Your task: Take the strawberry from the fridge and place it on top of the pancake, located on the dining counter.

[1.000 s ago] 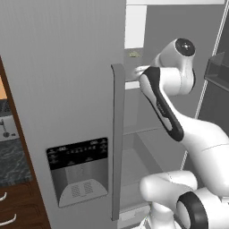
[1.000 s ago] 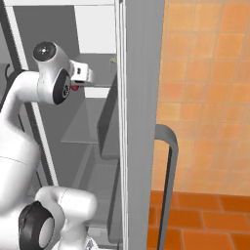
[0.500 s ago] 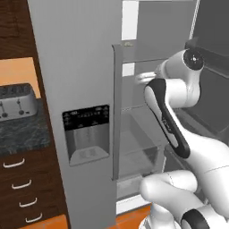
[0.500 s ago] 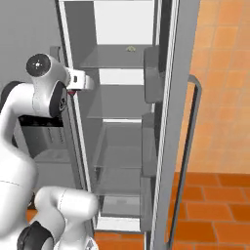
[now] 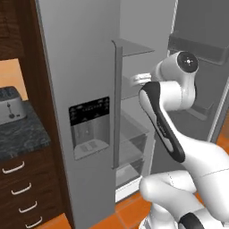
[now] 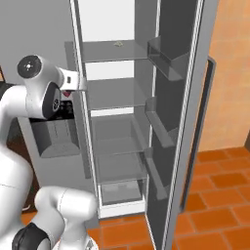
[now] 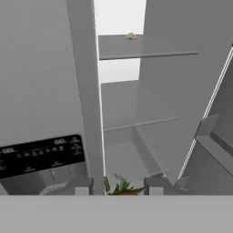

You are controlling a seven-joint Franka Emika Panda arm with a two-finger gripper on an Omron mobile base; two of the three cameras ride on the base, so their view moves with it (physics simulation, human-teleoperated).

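Strawberry (image 7: 122, 187) sits pinched between the nearly shut tips of the tool (image 7: 119, 189), clear of the fridge (image 6: 122, 127) shelves. Since a second ago the base has backed away, so more of the open fridge shows; carrying to the pancake comes next. Orange tiled floor (image 6: 215, 195) lies below; a pale lump (image 7: 131, 36) rests on the upper shelf.

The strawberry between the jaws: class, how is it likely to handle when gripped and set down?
The strawberry looks tiny, so probably very light. Its rounded body may roll once released. Being soft fruit, it could bruise if the shut gripper squeezes harder.
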